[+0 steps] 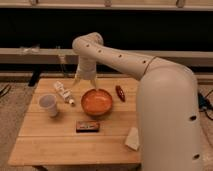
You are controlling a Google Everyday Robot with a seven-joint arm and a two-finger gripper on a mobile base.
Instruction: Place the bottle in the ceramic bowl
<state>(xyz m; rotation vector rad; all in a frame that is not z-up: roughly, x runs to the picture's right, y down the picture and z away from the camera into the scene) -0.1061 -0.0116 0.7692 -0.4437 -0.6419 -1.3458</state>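
The bottle [63, 92] is a slim white one with a darker label. It lies on its side on the wooden table [55, 142], its cap pointing toward the front right. Just right of it sits the ceramic bowl [96, 101], glossy orange and shallow. My gripper [85, 83] hangs fingers-down above the table's back edge, behind the bowl and to the right of the bottle. Its fingers are spread open and hold nothing.
A translucent plastic cup [49, 105] stands left of the bowl, in front of the bottle. A dark flat packet [87, 126] lies in front of the bowl, a red object [120, 93] to its right, and a white piece [132, 138] near the front right. My arm's bulk covers the right side.
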